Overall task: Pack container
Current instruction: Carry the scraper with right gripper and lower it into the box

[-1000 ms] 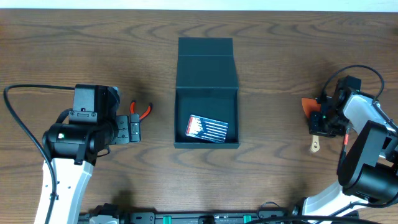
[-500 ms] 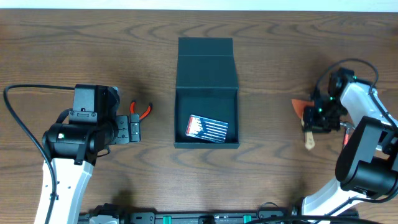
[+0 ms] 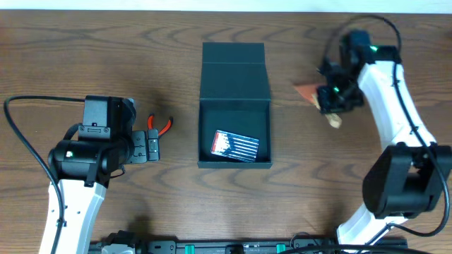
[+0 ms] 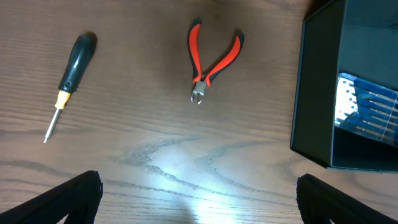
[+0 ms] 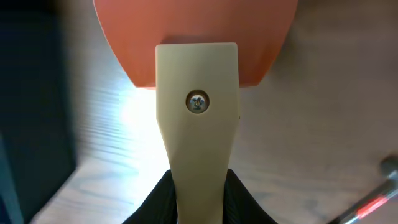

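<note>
The dark teal-black container (image 3: 234, 106) lies open at the table's middle, its flap lid folded back, a clear drill-bit case (image 3: 235, 146) inside; its corner shows in the left wrist view (image 4: 314, 93). My right gripper (image 3: 333, 99) is shut on the cream handle of a scraper with an orange blade (image 5: 196, 93), held above the table to the right of the container; the orange blade (image 3: 306, 92) points toward the container. My left gripper (image 3: 152, 147) is open and empty, left of the container, near the red-handled pliers (image 4: 213, 60).
A small screwdriver (image 4: 70, 73) with a black handle and yellow collar lies left of the pliers. The pliers also show beside the left gripper (image 3: 162, 125). A red-tipped object (image 5: 373, 199) shows at the right wrist view's lower right.
My right gripper has carried the scraper up and to the left, from the table's right edge toward the container. The left arm has not moved.
</note>
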Robot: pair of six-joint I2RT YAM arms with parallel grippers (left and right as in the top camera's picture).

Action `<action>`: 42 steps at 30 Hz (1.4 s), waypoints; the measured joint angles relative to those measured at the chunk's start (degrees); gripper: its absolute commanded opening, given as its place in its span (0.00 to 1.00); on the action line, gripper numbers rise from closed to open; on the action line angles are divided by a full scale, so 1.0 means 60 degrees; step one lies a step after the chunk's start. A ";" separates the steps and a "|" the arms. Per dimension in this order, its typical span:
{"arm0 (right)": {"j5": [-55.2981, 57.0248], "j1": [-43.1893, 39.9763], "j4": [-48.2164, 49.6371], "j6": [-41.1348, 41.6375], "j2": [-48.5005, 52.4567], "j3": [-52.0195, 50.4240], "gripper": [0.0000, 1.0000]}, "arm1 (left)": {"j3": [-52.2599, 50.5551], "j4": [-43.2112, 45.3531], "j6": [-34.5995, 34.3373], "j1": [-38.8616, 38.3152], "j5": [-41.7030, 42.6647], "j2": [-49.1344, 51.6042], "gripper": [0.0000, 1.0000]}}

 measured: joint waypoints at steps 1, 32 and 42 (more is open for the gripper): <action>-0.0004 0.0339 -0.0011 -0.0007 0.0000 0.0375 0.01 | 0.0000 0.0004 0.0000 0.0000 0.0004 0.0000 0.99; -0.0637 0.5242 0.1093 -0.5282 -0.0058 -0.1377 0.01 | 0.0004 0.0007 0.0000 0.0000 0.0000 0.0000 0.98; -0.0645 0.5235 0.1905 -0.5246 -0.0058 -0.1563 0.01 | 0.0004 0.0004 0.0000 0.0000 0.0000 0.0000 0.98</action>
